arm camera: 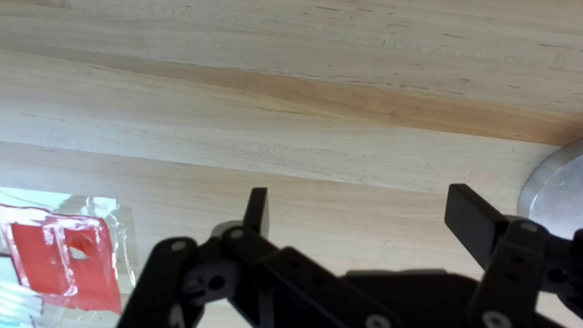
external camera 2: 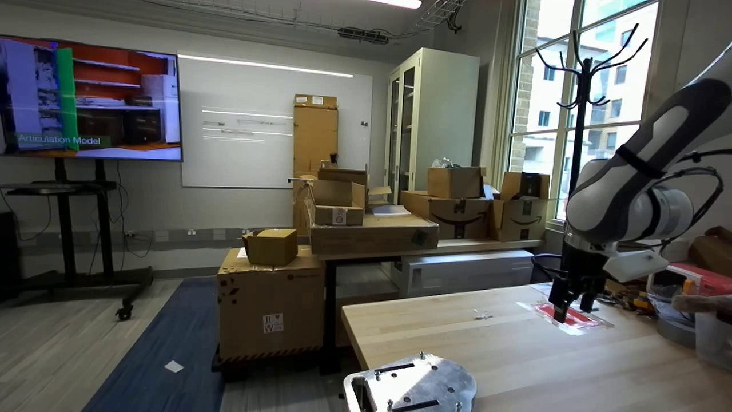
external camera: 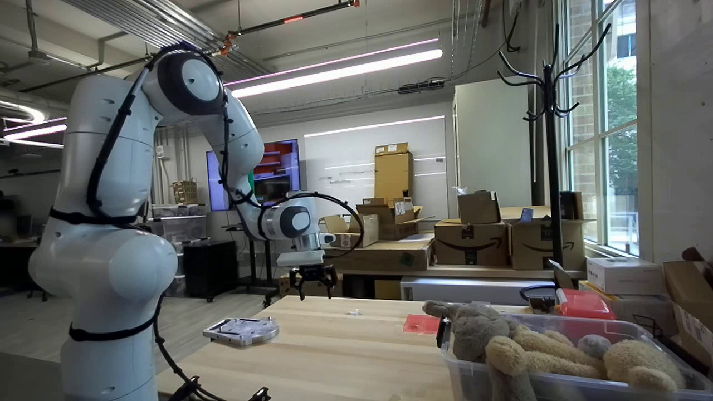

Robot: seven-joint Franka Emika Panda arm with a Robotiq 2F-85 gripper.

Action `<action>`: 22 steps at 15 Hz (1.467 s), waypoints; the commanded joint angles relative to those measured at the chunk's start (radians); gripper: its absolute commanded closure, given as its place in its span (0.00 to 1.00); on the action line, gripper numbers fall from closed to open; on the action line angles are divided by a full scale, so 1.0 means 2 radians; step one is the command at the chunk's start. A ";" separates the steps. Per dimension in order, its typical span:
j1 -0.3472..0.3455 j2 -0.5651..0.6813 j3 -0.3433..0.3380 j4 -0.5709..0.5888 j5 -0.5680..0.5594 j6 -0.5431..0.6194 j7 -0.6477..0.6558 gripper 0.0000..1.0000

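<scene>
My gripper [external camera: 316, 295] is black, points down and is held above the light wooden table [external camera: 334, 356]. In the wrist view the gripper [arm camera: 357, 196] has its fingers wide apart, with only bare wood showing between them. It touches nothing. A flat red piece under clear plastic [arm camera: 93, 273] lies on the table at the lower left of the wrist view. The red piece also shows in both exterior views [external camera: 421, 324] [external camera 2: 580, 319]. A silvery metal plate with a rounded end [external camera 2: 420, 383] lies on the table. Its edge [arm camera: 555, 196] shows at the right of the wrist view.
A clear plastic bin [external camera: 462, 381] with grey and tan plush toys [external camera: 557, 353] stands at the table's side. A small clear scrap [external camera 2: 482, 315] lies on the table. A red-topped box [external camera: 584, 304], cardboard boxes [external camera: 470, 242] and a coat rack [external camera: 552, 167] stand beyond.
</scene>
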 commanded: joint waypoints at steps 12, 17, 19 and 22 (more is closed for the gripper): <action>-0.075 0.171 0.023 0.105 0.010 -0.016 -0.022 0.00; -0.081 0.181 0.029 0.121 0.009 -0.018 -0.028 0.28; -0.084 0.187 0.029 0.124 0.008 -0.013 -0.030 0.42; -0.089 0.194 0.030 0.128 0.007 -0.011 -0.034 0.67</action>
